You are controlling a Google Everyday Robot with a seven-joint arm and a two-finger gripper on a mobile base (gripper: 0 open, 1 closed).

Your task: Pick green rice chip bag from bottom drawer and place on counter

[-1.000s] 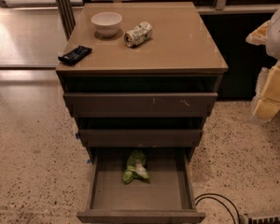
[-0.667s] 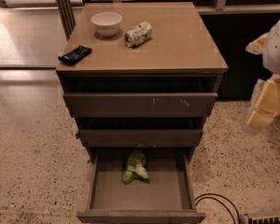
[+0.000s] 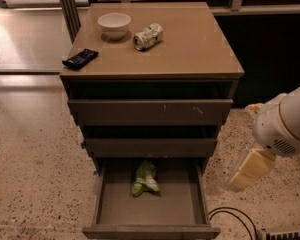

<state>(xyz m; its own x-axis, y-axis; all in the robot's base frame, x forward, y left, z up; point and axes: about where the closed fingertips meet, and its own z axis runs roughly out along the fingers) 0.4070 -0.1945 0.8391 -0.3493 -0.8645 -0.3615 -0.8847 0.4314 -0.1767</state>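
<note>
Camera view looks down on a grey-brown drawer cabinet (image 3: 225, 91) standing on a speckled floor (image 3: 35, 149). Its square tan tabletop (image 3: 190, 44) fills the upper middle of the scene. Two shallower drawers sit below it, the upper front (image 3: 150, 111) and the lower front (image 3: 150, 146), each with a dark gap above.

The bottom drawer (image 3: 155, 214) is pulled well out toward the camera, its inside open to view. The robot's white arm (image 3: 287, 124) enters from the right edge, beside the cabinet and apart from it. Its cream-coloured claw (image 3: 250, 165) hangs low over the floor, to the right of the open drawer. Whether the claw is released or clenched cannot be told from here, and nothing is seen in its grasp.

The green rice chip bag (image 3: 145, 178) lies crumpled on the drawer bottom, toward the back and near the middle, touching neither side wall. A dark cable (image 3: 235, 216) curls on the floor at the drawer's right front corner.

On the tabletop, a white bowl (image 3: 114, 24) stands at the back left. A crushed silver-white can (image 3: 148, 36) lies on its side just to the right of the bowl. A small black wrapper (image 3: 80, 58) rests at the left edge, nearer the front.
</note>
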